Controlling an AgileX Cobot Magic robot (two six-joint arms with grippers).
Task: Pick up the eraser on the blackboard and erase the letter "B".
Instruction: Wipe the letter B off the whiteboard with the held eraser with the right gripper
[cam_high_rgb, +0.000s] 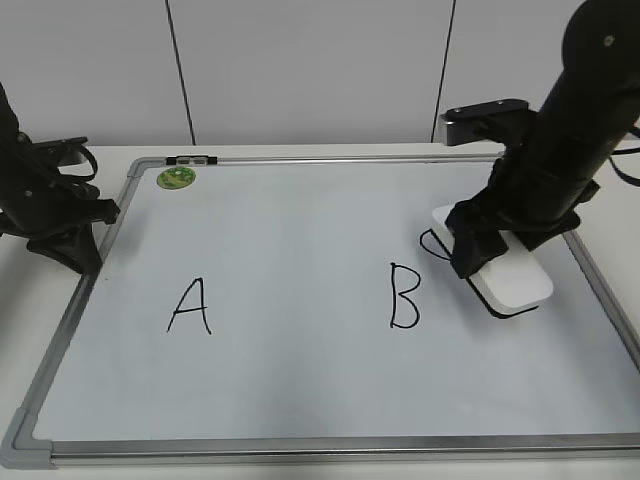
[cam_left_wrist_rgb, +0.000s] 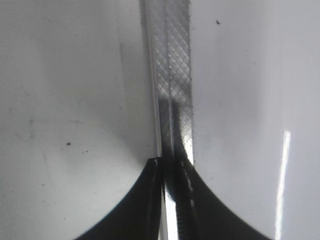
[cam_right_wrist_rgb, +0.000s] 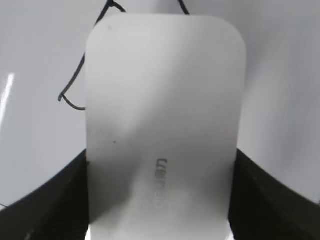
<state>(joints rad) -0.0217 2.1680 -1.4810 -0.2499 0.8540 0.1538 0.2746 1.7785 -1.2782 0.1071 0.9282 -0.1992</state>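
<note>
The white eraser (cam_high_rgb: 515, 280) lies on the right part of the blackboard (cam_high_rgb: 300, 360), over a curved black stroke. My right gripper (cam_high_rgb: 487, 250) is shut on the eraser, one finger against each long side. In the right wrist view the eraser (cam_right_wrist_rgb: 165, 100) fills the middle between the fingers of that gripper (cam_right_wrist_rgb: 160, 160), grey lettering up. The letter "B" (cam_high_rgb: 405, 297) stands whole just left of the eraser. My left gripper (cam_high_rgb: 70, 250) is shut and empty at the board's left edge, its tips (cam_left_wrist_rgb: 172, 162) over the silver frame (cam_left_wrist_rgb: 172, 60).
A black "A" (cam_high_rgb: 190, 307) is on the board's left half. Parts of a curved black letter (cam_right_wrist_rgb: 75, 95) show beside the eraser. A small round green magnet (cam_high_rgb: 176, 178) sits at the board's far left corner. The board lies on a white table (cam_high_rgb: 300, 152).
</note>
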